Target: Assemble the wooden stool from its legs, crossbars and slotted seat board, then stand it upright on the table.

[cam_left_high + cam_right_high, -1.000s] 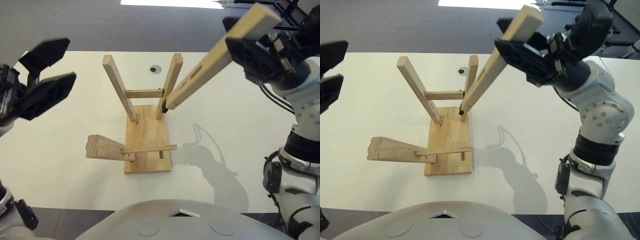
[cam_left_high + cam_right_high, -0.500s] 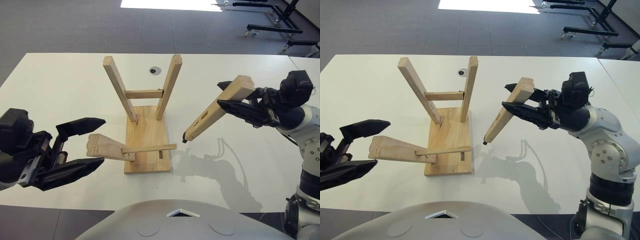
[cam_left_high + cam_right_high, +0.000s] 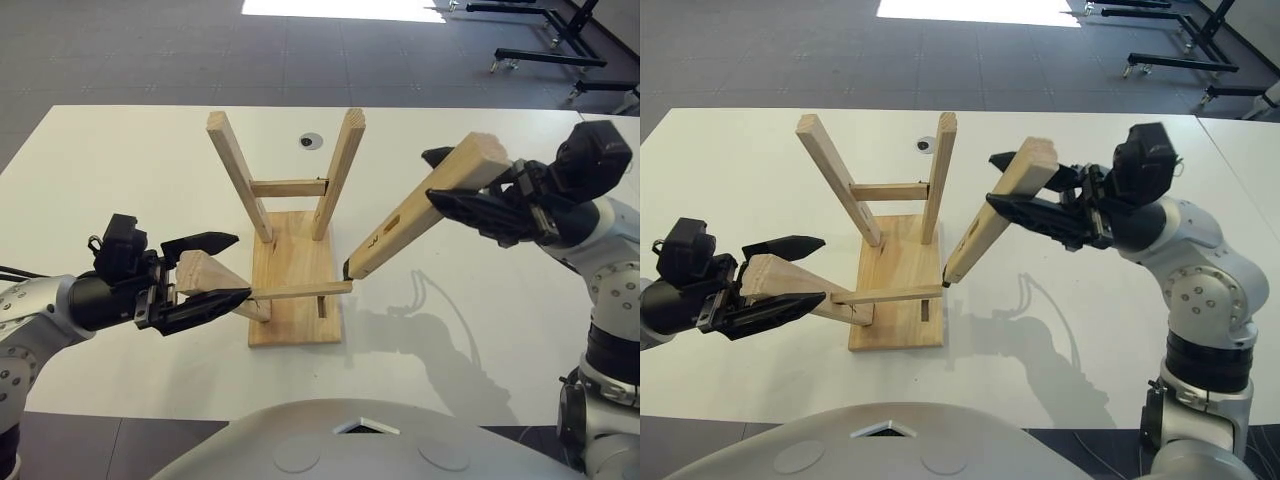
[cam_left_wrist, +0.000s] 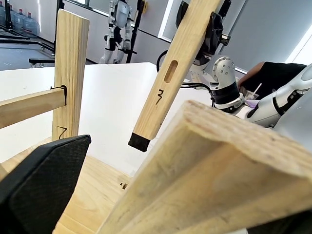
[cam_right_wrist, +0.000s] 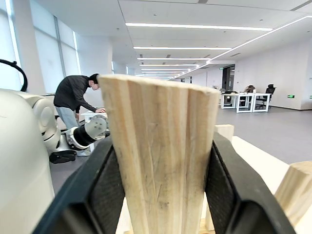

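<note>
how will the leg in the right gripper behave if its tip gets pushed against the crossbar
The leg looks like solid squared wood, so probably stiff. The right gripper holds it near its upper end, so a push at the lower tip may lever it in the grip. The thin crossbar seems likelier to give first.

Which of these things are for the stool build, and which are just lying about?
For the job: seat board; standing legs; upper crossbar; low leg; lower crossbar; held leg in right gripper.
Lying about: round table insert; wheeled frames behind.
</note>
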Robot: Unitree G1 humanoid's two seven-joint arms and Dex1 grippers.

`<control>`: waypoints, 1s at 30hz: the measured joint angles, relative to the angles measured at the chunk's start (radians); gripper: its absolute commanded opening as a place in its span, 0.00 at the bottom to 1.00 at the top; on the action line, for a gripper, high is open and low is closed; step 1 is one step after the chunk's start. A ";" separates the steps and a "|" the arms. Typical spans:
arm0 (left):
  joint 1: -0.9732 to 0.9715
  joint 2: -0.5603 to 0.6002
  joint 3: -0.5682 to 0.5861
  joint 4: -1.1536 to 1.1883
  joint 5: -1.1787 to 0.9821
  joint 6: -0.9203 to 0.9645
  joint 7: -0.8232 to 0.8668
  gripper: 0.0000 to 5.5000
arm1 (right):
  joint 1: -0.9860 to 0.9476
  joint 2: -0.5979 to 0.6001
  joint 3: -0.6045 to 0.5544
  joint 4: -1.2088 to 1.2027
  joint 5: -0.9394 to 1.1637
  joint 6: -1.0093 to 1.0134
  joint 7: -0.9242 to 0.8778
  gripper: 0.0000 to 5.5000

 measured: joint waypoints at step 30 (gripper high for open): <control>-0.093 0.051 -0.043 0.115 0.038 0.003 -0.067 0.84 | 0.142 0.142 0.207 0.060 -0.216 -0.230 0.092 0.37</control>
